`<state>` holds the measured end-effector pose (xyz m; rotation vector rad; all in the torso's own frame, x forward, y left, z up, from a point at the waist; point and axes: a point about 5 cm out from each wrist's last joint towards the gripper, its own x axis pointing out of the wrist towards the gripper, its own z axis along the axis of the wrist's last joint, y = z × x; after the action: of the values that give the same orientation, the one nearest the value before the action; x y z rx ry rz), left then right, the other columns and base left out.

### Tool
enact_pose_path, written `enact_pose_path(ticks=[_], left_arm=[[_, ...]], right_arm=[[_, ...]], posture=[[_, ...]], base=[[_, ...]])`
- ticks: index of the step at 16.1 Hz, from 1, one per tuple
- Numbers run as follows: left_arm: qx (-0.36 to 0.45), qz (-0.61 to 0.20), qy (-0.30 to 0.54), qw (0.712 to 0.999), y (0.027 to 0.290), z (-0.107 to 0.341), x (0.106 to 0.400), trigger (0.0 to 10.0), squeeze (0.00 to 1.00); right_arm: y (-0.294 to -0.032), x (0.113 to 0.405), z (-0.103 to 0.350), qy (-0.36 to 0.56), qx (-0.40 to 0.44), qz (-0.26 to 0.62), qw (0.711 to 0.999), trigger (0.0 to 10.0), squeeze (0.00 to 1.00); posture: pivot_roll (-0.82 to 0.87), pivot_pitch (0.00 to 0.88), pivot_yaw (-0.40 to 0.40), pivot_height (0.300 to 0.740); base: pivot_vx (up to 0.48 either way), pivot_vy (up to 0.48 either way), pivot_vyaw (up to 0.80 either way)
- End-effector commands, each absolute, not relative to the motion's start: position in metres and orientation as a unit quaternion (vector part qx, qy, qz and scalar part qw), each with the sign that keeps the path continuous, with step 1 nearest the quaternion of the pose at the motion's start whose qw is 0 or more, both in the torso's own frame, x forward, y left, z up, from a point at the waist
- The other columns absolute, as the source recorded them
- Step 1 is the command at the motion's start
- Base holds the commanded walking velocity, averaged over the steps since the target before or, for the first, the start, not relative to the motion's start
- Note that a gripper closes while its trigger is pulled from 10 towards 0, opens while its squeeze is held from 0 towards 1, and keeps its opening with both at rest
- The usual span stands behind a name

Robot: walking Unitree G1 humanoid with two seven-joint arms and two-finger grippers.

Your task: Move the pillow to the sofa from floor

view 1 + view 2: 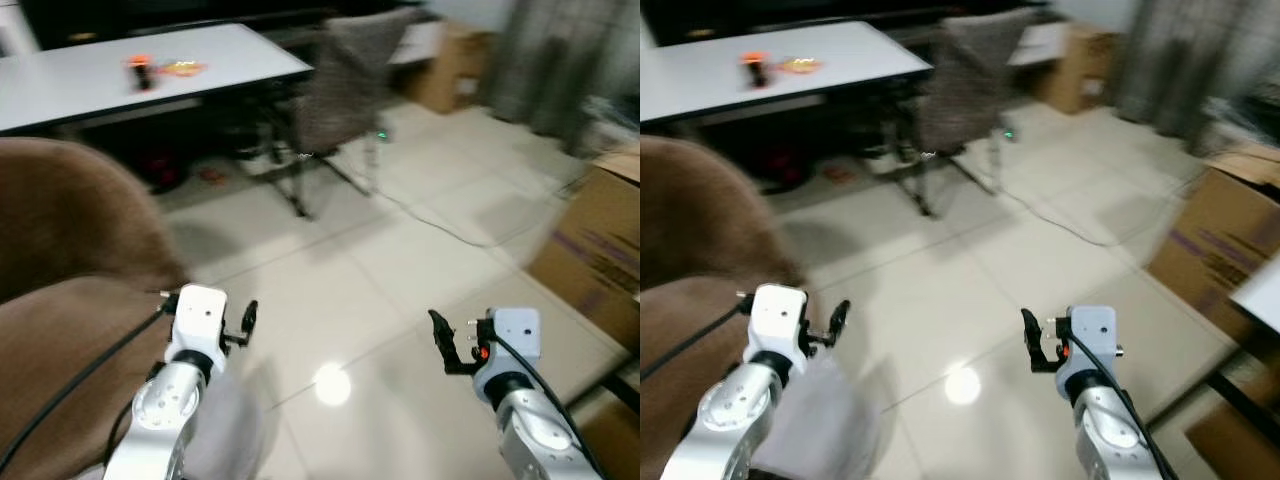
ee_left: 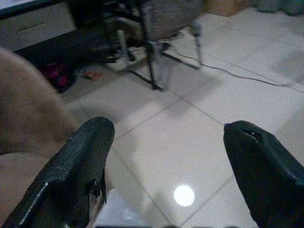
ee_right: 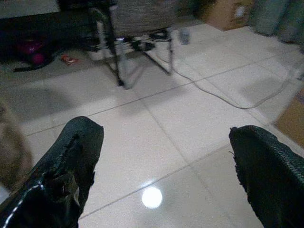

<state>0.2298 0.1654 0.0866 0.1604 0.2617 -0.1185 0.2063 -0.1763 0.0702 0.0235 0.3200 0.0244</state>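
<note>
From my station, both end effectors stood wide and empty: left end effector [image 1: 243, 325] beside the brown sofa [image 1: 60, 300] at the frame's lower left, right end effector [image 1: 452, 343] over bare floor [image 1: 400, 260]. I could not pick out the pillow, so its bearing stayed unknown.

I count one table [image 1: 200, 70], one chair [image 1: 340, 85], three boxes, one sofa [image 1: 60, 300], two grippers.

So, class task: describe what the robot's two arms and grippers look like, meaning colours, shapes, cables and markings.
Both arms are silver metal with rounded joints, ending in white boxy wrist housings. Each carries a black cable. The left gripper and right gripper each have two long black fingers with textured pads. A small orange-red light glows on the right wrist housing.
</note>
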Motion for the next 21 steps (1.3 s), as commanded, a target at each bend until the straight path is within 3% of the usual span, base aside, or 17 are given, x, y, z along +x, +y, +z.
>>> enact_pose_path(ticks=[1, 8, 13, 14, 16, 21], left_arm=[[0.085, -0.054, 0.13, 0.986, 0.169, 0.087, 0.229, 10.0, 0.0], [0.09, -0.047, 0.127, 0.987, 0.17, 0.088, 0.229, 10.0, 0.0], [0.079, -0.042, 0.112, 0.99, 0.173, 0.091, 0.229, 10.0, 0.0], [0.08, -0.045, 0.111, 0.99, 0.172, 0.092, 0.229, 10.0, 0.03], [0.073, -0.058, 0.105, 0.99, 0.169, 0.093, 0.23, 10.0, 0.23], [0.072, -0.064, 0.102, 0.99, 0.168, 0.094, 0.231, 10.0, 0.23]], right_arm=[[-0.172, 0.208, 0.072, 0.155, 0.022, 0.023, 0.987, 10.0, 1.0], [-0.172, 0.212, 0.072, 0.152, 0.003, 0.022, 0.988, 10.0, 1.0], [-0.169, 0.218, 0.074, 0.148, -0.004, 0.023, 0.989, 10.0, 1.0], [-0.169, 0.218, 0.075, 0.147, -0.007, 0.027, 0.989, 10.0, 1.0], [-0.166, 0.22, 0.078, 0.135, -0.007, 0.037, 0.99, 10.0, 1.0], [-0.166, 0.221, 0.079, 0.125, -0.014, 0.035, 0.991, 10.0, 1.0]], posture=[[-0.1, 0.0, -0.013, 0.74], [-0.08, 0.0, -0.021, 0.74], [-0.07, 0.0, -0.028, 0.74], [-0.07, 0.0, -0.028, 0.74], [-0.08, 0.0, -0.024, 0.74], [-0.07, 0.0, -0.025, 0.74]], base=[[0.0, -0.289, 0.8], [0.0, -0.318, 0.8], [0.0, 0.0, 0.0], [0.0, 0.0, 0.0], [0.137, 0.0, 0.4], [0.341, 0.0, 0.8]])
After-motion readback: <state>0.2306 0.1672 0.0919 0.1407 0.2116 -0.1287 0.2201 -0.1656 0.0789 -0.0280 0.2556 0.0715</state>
